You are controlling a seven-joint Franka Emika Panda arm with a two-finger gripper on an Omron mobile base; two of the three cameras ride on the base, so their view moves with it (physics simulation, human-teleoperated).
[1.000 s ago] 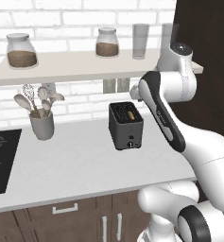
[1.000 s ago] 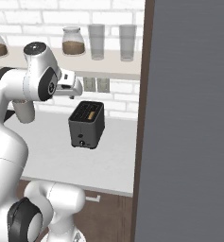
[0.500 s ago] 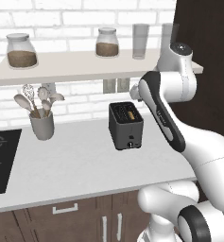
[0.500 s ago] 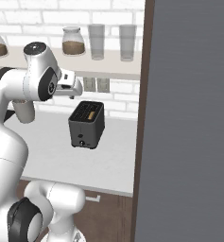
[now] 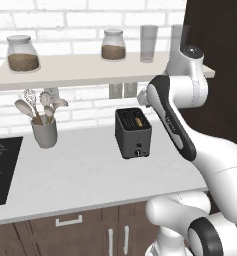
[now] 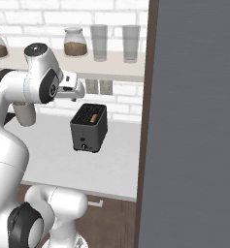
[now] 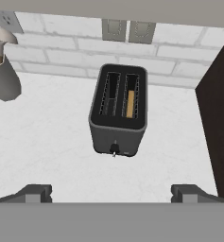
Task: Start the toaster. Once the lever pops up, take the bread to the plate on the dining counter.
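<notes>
Here is the toaster [image 5: 133,132], a dark grey two-slot box standing on the pale counter [image 5: 85,172] with its narrow face turned toward the robot. The bread [image 7: 130,103] sits down inside the right-hand slot as the hand view has it, a tan edge just showing; the other slot looks empty. On that narrow face a small dark lever [image 7: 114,149] sticks out near the bottom edge. The gripper [image 7: 111,193] hovers high above the counter, looking down at the toaster from the front, and its fingers [image 7: 35,193] are spread wide apart with nothing between them, well clear of the toaster. Off to the left stands a grey utensil cup [image 5: 44,133] with spoons and a whisk, beside the black hob [image 5: 1,170]. Behind the toaster, two outlet plates [image 5: 122,90] on the white brick wall, under a shelf [image 5: 90,67] carrying two jars and two glasses.
</notes>
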